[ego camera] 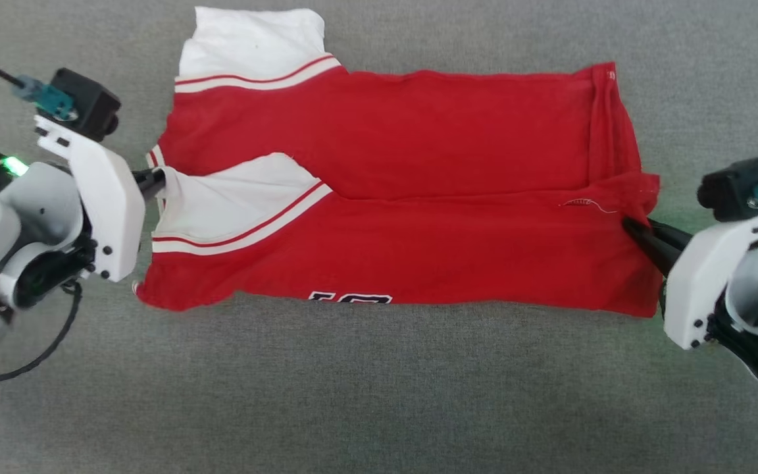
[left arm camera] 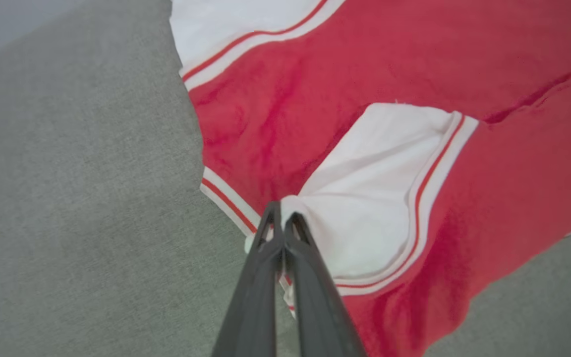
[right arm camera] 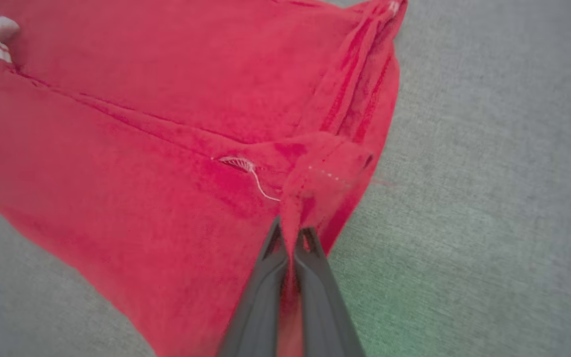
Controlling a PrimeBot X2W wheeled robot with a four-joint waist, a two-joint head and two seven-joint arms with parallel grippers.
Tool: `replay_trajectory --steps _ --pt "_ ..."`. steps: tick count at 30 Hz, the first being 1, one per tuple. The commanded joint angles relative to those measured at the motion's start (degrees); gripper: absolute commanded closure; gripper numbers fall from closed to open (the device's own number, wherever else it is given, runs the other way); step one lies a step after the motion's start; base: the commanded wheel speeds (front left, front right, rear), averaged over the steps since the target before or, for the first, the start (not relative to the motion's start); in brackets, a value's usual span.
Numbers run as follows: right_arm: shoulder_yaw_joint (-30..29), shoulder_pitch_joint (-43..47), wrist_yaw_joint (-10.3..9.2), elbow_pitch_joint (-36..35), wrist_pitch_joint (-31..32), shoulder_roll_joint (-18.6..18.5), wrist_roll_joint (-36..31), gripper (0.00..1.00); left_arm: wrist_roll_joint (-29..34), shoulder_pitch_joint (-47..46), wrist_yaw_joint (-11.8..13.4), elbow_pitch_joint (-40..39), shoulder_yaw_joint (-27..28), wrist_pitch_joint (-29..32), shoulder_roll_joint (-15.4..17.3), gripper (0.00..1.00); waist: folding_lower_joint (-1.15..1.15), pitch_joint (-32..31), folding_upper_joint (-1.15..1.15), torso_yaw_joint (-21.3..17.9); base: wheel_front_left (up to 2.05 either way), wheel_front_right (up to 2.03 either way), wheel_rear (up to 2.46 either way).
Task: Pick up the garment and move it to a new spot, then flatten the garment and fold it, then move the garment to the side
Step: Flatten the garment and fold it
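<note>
Nearest to the lens on each wrist is the gripper itself. Your left gripper [left arm camera: 282,218] has its dark fingers [left arm camera: 260,277] pressed together on the edge of the white sleeve [left arm camera: 365,188], and your right gripper [right arm camera: 293,233] is clenched on a tuck of red cloth at the hem corner [right arm camera: 330,168]. So both ends of the garment [ego camera: 418,197] are in your grasp. It lies across the middle of the grey fabric surface [ego camera: 379,395], with the neck end toward your left gripper and the hem toward your right. The near long side seems folded over to the centre line. The far white sleeve [ego camera: 254,36] lies flat, and a bit of the black-and-white print [ego camera: 351,298] shows at the near edge. I judge the cloth light, soft and limp, so it will sag and crease between your two holds. Take it by the seams, hem or striped trim, where it is thicker, and pinch all layers together, otherwise the fold may open. A loose thread [right arm camera: 256,178] near the right hold could catch.
</note>
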Motion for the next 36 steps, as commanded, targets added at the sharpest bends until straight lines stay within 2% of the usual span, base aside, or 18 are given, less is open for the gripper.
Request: replay_trajectory --steps 1,7,8,9,10,11,12,16,19,25,30,36 --pt "0.6 -1.5 0.01 2.1 -0.3 0.2 0.2 1.00 -0.1 -0.8 -1.2 2.5 -0.3 0.2 -1.3 1.00 0.00 1.1 0.01 -0.4 0.00 0.00 0.00" --pt "4.8 -5.9 0.00 9.4 -1.5 1.1 1.6 1.00 -1.3 -1.5 -5.5 14.3 -1.7 0.6 -7.0 1.00 0.00 2.3 0.01 -0.6 0.00 0.00 0.00" --pt "5.6 -6.4 0.00 10.3 -1.4 1.1 1.7 0.96 -1.7 -1.6 -6.0 15.8 -1.7 0.7 -7.7 1.00 0.00 2.4 0.01 -0.7 0.00 0.00 0.00" --pt "6.4 -6.8 0.00 11.0 -1.3 0.8 1.7 0.84 -1.6 -1.8 -6.2 17.3 -1.7 0.9 -8.2 0.94 0.00 2.4 0.01 -0.7 0.00 0.00 0.00" --pt "7.0 -7.4 0.00 11.6 -1.4 0.8 1.9 0.74 -2.0 -2.0 -6.4 18.7 -1.6 1.0 -8.6 0.68 0.00 2.4 0.01 -0.8 0.00 0.00 0.00" --pt "7.4 -7.8 0.00 12.1 -1.6 0.8 2.1 0.60 -2.3 -2.1 -6.6 19.8 -1.4 0.9 -8.9 0.20 0.00 2.3 0.01 -0.8 0.00 0.00 0.00" --pt "7.7 -8.2 0.00 12.3 -1.7 0.6 2.1 0.00 -2.7 -2.3 -6.6 20.6 -1.1 0.8 -9.1 0.00 0.00 2.2 0.01 -0.8 0.00 0.00 0.00" --pt "7.8 -8.6 0.00 11.5 -2.3 -0.2 2.4 0.00 -3.9 -3.0 -6.9 22.1 -0.6 1.5 -9.5 0.00 0.00 1.1 0.01 -0.6 0.00 0.00 0.00" --pt "6.6 -7.6 0.00 9.3 -3.5 -0.8 2.5 0.00 -4.6 -3.0 -5.7 21.5 -0.3 2.6 -8.5 0.00 0.00 0.1 0.01 -0.3 0.00 0.00 0.00" --pt "0.5 -3.9 0.01 3.9 -7.4 0.4 0.3 0.00 -5.4 -1.0 -1.1 14.1 -0.5 6.8 -4.3 0.00 0.00 -1.7 0.01 -0.1 0.00 0.00 0.00" --pt "-6.7 0.2 0.01 -1.3 -12.3 4.2 -4.6 0.00 -6.5 1.8 3.9 3.7 -0.7 8.5 -0.4 0.00 0.00 -2.1 0.01 -0.2 0.00 0.00 0.00" --pt "-14.5 4.8 0.01 -7.3 -17.6 12.6 -12.0 0.00 -8.4 5.7 9.8 -4.8 -1.0 9.8 3.0 0.00 0.00 -1.9 0.01 -1.5 0.00 0.00 0.00"
